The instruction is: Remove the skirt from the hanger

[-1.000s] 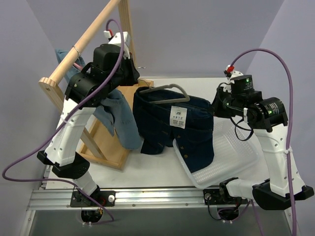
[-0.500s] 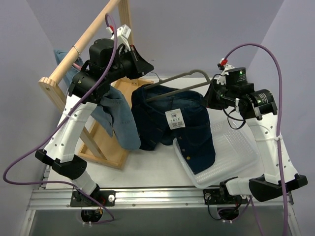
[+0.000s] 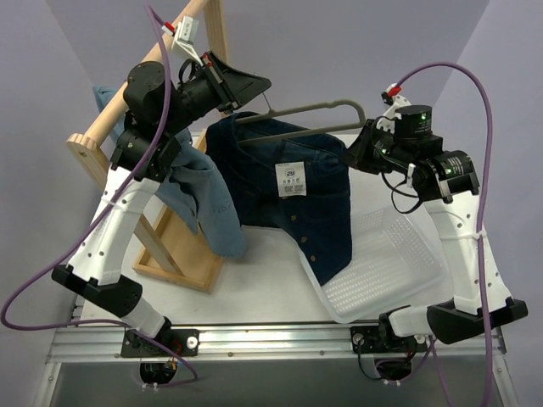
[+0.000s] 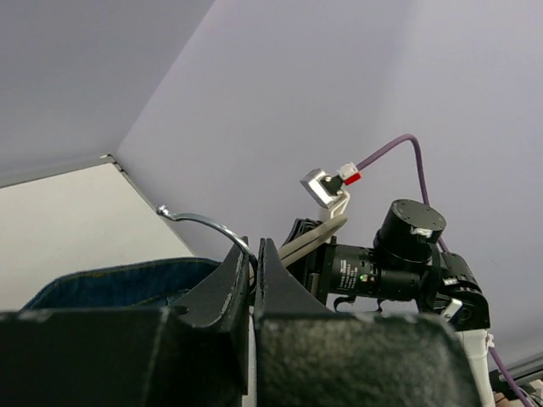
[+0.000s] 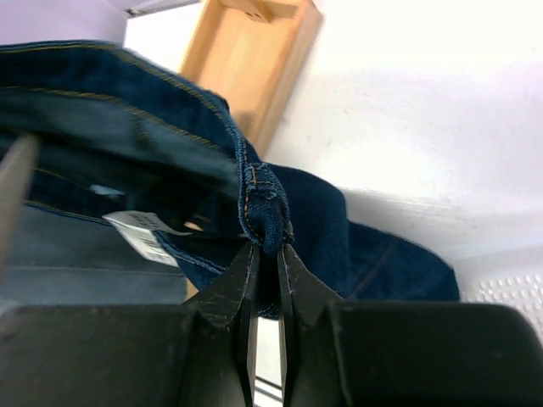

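The dark denim skirt [image 3: 293, 199] hangs in the air from the grey hanger [image 3: 316, 108], its hem trailing down to the white basket. My left gripper [image 3: 257, 84] is raised high and shut on the hanger's metal hook [image 4: 202, 223]. In the left wrist view the left gripper [image 4: 253, 251] pinches the hook partway along, with the skirt's waistband [image 4: 110, 284] below. My right gripper [image 3: 353, 156] is shut on the skirt's waistband at its right end. The right wrist view shows the right gripper [image 5: 267, 251] clamping a fold of blue waistband [image 5: 264, 210], a white label [image 5: 144, 227] to its left.
A wooden clothes rack [image 3: 144, 72] with a wooden base [image 3: 182, 254] stands at the left, a light blue garment [image 3: 204, 203] draped from its rod. A white perforated basket [image 3: 399, 263] lies on the table at the right, under the skirt's hem.
My left gripper has swung up and back with the hanger, lifting the skirt off the table. My right gripper has risen and moved left with the waistband.
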You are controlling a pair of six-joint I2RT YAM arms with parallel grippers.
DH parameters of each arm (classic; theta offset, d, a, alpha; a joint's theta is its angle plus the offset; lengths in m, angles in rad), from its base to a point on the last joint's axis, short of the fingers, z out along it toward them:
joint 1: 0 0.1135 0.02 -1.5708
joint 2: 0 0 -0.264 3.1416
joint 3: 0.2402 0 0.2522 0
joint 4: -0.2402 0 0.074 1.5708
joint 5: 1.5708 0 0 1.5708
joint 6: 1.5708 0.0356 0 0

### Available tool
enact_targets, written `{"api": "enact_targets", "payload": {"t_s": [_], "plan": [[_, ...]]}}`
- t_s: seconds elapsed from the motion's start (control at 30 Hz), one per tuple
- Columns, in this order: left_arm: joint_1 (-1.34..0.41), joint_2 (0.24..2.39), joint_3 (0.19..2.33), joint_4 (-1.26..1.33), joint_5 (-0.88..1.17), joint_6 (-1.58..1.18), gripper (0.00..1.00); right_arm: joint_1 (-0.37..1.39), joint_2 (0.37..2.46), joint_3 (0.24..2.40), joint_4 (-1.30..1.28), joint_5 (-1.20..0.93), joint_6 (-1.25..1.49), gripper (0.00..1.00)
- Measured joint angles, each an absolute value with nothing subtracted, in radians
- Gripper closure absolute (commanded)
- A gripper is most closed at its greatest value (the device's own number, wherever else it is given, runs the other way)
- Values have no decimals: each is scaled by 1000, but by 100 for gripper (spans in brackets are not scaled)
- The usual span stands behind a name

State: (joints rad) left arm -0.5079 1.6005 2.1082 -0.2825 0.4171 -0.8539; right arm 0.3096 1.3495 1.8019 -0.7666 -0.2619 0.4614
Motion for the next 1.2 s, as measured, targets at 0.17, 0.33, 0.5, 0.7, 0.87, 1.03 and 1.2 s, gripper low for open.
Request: {"api": "enact_targets", "payload": {"t_s": [0.17, 0.33, 0.5, 0.7, 0.87, 1.03, 1.2], "plan": [[-475, 1509, 1965, -271, 419, -913, 98, 332, 1272, 1802, -730, -301, 453, 100], [-395, 1431, 1681, -44, 487, -1081, 98, 342, 1177, 1779, -714, -329, 454, 100], [-395, 1430, 1607, 93, 553, -1200, 98, 342, 1167, 1768, -712, -332, 461, 100], [-389, 1450, 1608, 207, 606, -1318, 98, 342, 1255, 1751, -679, -348, 477, 100], [-387, 1505, 1682, 260, 647, -1385, 98, 342, 1324, 1737, -643, -371, 491, 100], [-401, 1550, 1820, 254, 695, -1388, 98, 342, 1399, 1832, -661, -367, 469, 100], [-445, 1570, 1961, 208, 748, -1341, 98, 336, 1462, 2049, -755, -296, 420, 100]]}}
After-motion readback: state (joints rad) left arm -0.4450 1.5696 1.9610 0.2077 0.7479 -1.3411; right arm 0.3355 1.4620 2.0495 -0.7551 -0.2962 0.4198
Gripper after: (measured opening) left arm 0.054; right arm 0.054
